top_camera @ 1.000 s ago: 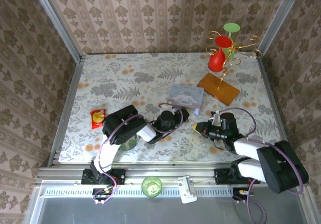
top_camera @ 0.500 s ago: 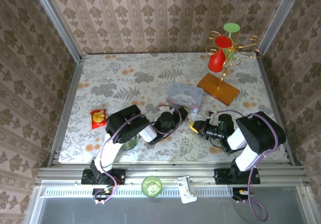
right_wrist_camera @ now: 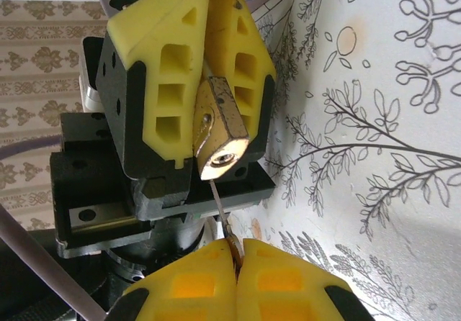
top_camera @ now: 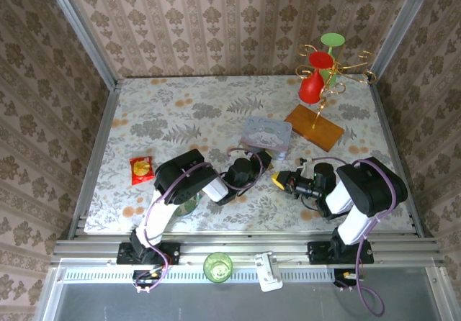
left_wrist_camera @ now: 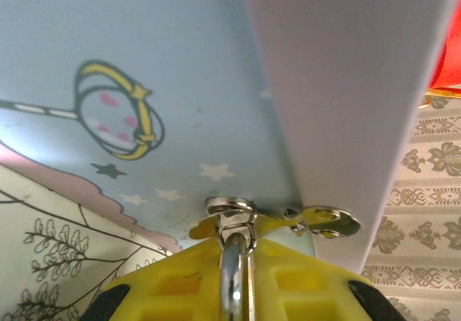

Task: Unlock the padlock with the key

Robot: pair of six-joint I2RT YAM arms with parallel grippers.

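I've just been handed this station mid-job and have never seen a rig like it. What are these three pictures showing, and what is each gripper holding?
The machine is two small robot arms bolted at the near edge of a flowered table. Each arm ends in a gripper with two yellow fingers.

The wide picture comes from a fixed camera above and behind the arms. The two close-ups come from a camera on each wrist.

On the table lie a pale blue cartoon tin, a red-and-yellow snack packet and a wooden-based stand with coloured cups.

In the right wrist view, the left gripper is shut on the small brass padlock, its keyhole facing the camera. The right gripper is shut on the thin key, whose tip is close to the padlock but not yet inside it.
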